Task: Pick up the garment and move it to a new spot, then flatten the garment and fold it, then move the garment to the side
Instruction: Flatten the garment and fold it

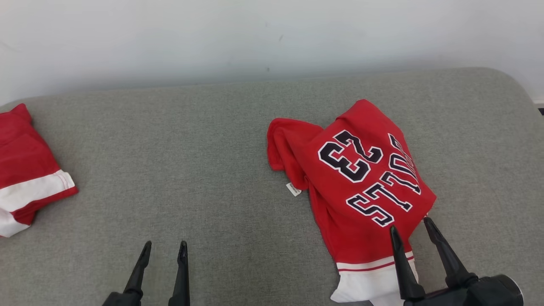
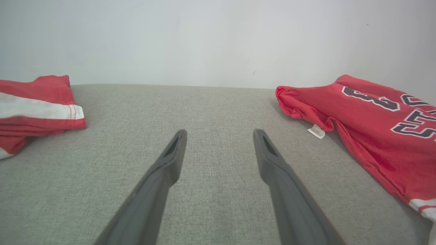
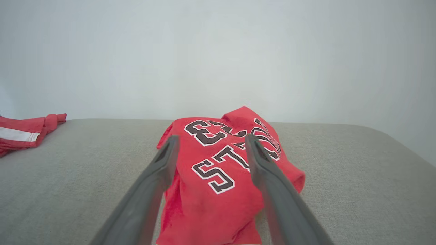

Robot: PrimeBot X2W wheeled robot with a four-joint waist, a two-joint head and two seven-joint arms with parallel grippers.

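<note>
Jersey [image 1: 361, 187], rumpled red, seemingly knit, sprawls on coarse grey cushion [image 1: 212, 148]; left pincer [image 1: 165, 243] and right pincer [image 1: 410, 225] gape empty.

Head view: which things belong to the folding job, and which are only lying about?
Job: red jersey, crumpled on the right; right gripper, open at its near end; left gripper, open.
Lying about: second red and white garment, at the left edge.

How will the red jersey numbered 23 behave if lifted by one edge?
Probably floppy: the red jersey lies crumpled in soft folds, so it should hang and unfold. Likely light: thin cloth sags onto the grey cushion.
</note>
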